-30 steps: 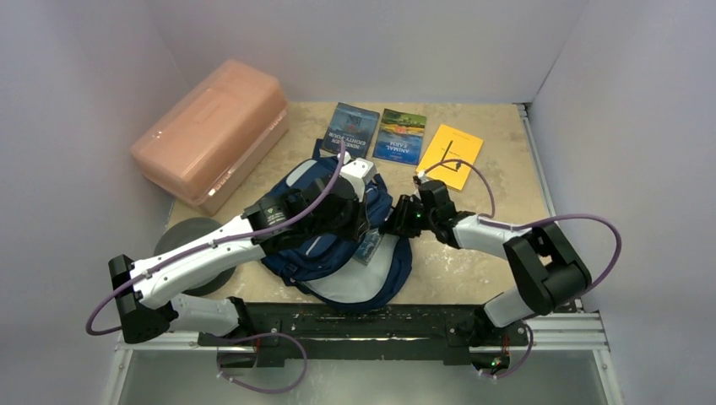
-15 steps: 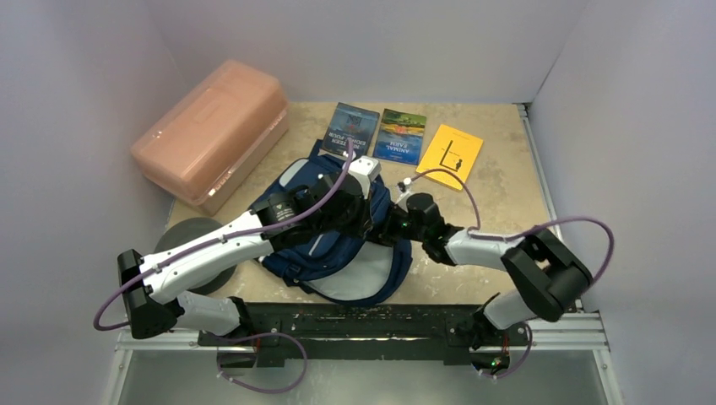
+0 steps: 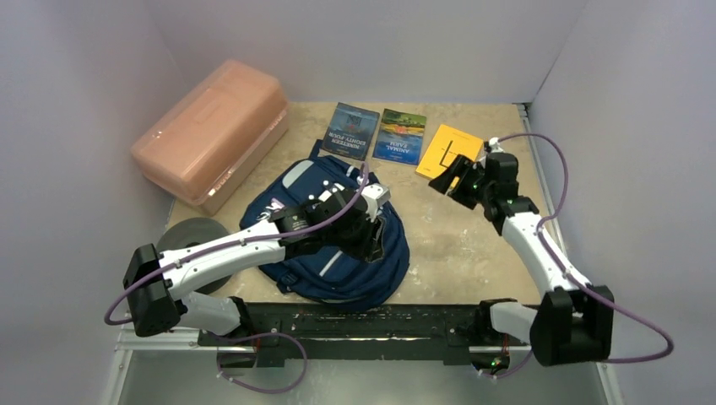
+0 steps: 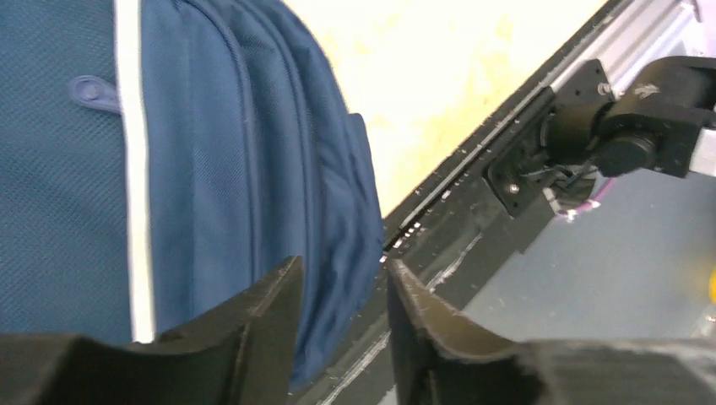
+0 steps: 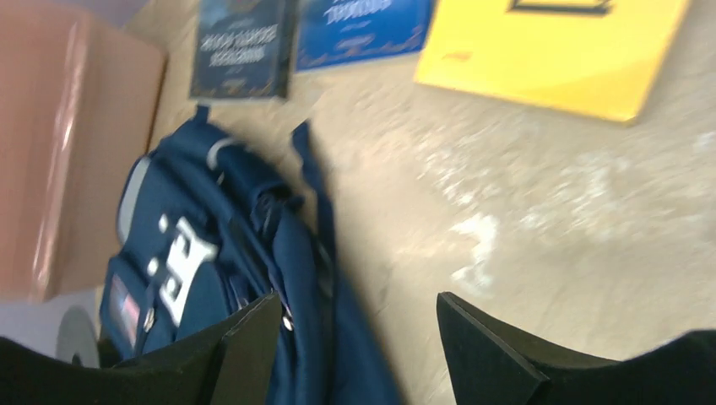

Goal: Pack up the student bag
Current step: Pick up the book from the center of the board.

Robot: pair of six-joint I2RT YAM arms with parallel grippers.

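The student bag [image 3: 325, 261] lies flat mid-table, navy with grey stripes, front panel up. My left gripper [image 3: 376, 245] hovers over its near right part. In the left wrist view the left gripper [image 4: 342, 274] is open, and the bag [image 4: 211, 169] fabric shows beyond the gap, ungripped. My right gripper [image 3: 447, 181] hangs at the back right, just above the near corner of the yellow book [image 3: 454, 150]. From the right wrist, the right gripper [image 5: 356, 299] is wide open and empty over bare table, beside the bag [image 5: 295, 253].
A dark book [image 3: 350, 131] and a blue book [image 3: 399, 135] lie behind the bag, left of the yellow one. A salmon-pink plastic box [image 3: 211, 135] stands at the back left, with a grey disc [image 3: 190, 232] near it. The black base rail [image 4: 507, 177] runs along the near edge.
My left gripper has opened and let go of the bag, whose pale lining no longer shows. My right gripper opened wider and swung from the bag's mouth to the back right.
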